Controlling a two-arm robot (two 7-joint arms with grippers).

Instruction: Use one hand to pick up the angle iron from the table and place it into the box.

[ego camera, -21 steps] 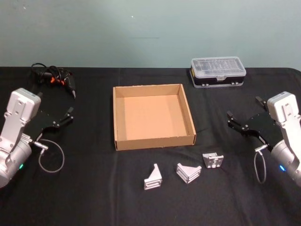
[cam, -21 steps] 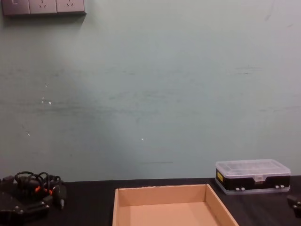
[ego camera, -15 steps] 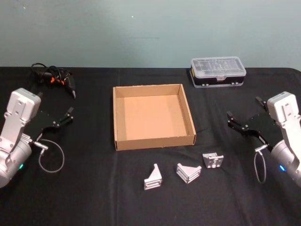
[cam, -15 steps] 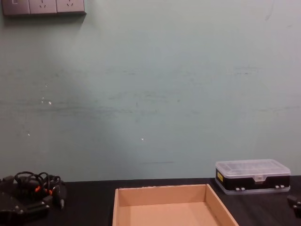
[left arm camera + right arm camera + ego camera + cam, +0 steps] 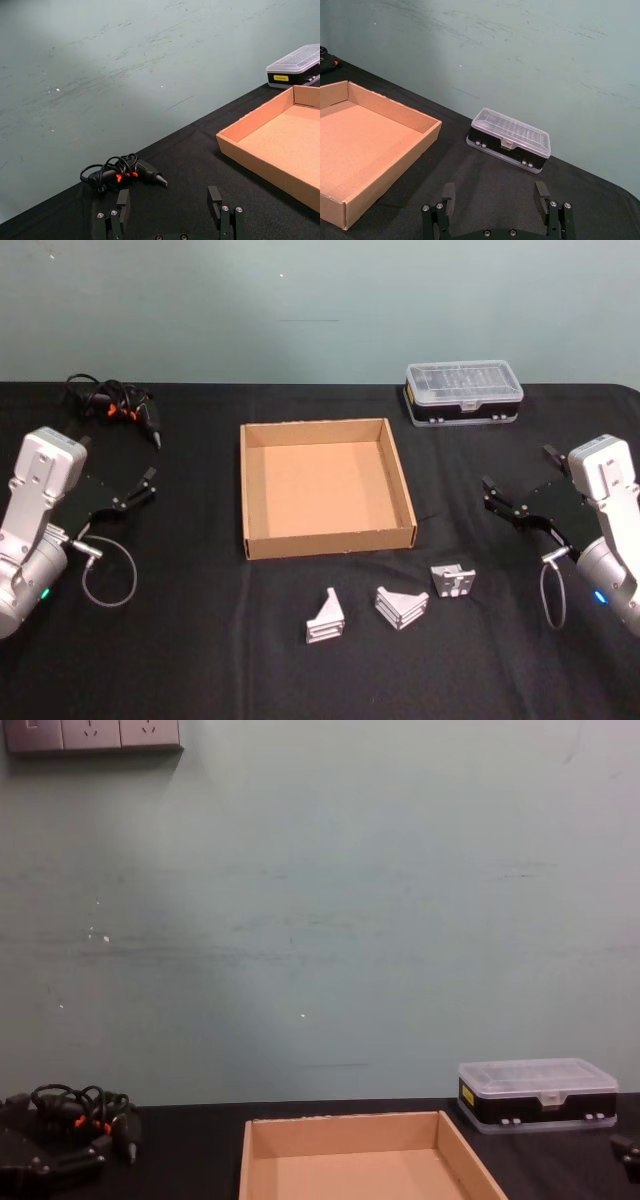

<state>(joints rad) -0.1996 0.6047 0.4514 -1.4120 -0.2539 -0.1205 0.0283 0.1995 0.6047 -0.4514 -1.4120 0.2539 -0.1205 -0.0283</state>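
Left end effector and right end effector, both spread, flank the box, angle irons lying outside it.

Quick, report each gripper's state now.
Left gripper: open, holding nothing.
Right gripper: open, holding nothing.

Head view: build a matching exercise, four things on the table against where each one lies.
Things: 1 box; 2 clear-lidded case; 3 angle irons; 4 corded tool.
Places: A far left corner; B near side, before the box; C in the middle; D far side, right of the box.
Pairs: 1-C, 2-D, 3-B, 4-A.
Left end effector and right end effector hang open at the sides.
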